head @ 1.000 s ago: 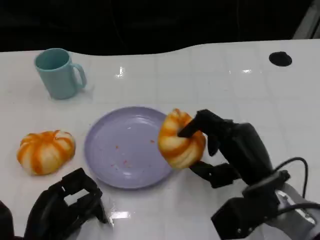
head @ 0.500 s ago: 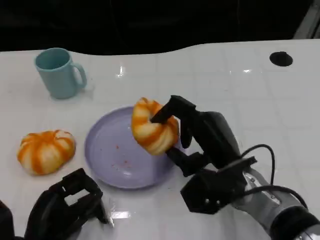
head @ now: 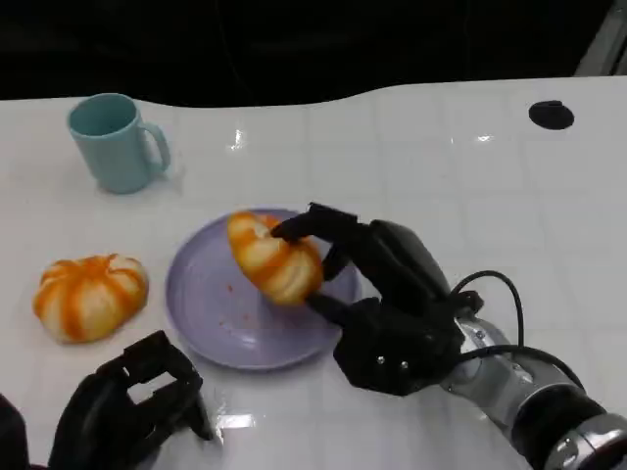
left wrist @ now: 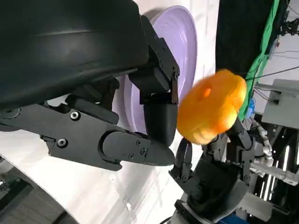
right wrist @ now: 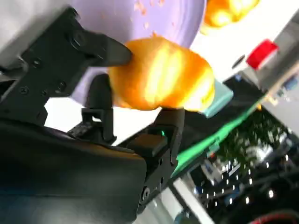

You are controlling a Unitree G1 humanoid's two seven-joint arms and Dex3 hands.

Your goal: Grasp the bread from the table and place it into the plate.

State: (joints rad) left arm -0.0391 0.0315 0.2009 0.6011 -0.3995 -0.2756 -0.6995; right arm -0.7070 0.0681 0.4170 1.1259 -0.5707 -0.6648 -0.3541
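Note:
My right hand (head: 377, 294) is opening to let go of an orange-and-cream striped bread roll (head: 274, 257) over the middle of the lavender plate (head: 211, 313). The right wrist view shows the roll (right wrist: 161, 74) between black fingers (right wrist: 100, 51) above the plate (right wrist: 177, 18). In the left wrist view the same roll (left wrist: 212, 112) hangs beside the plate (left wrist: 180, 37). A second striped roll (head: 90, 296) lies on the white table left of the plate. My left hand (head: 127, 401) rests low at the near left, its fingers (left wrist: 135, 149) curled in with nothing in them.
A teal mug (head: 113, 142) stands at the far left of the table. A black round hole (head: 551, 115) marks the far right. The table's far edge curves against a dark background. A few crumbs dot the plate.
My right hand has carried the roll leftward from the plate's right rim to over its middle, lowering slightly. The left hand and the other roll have not moved.

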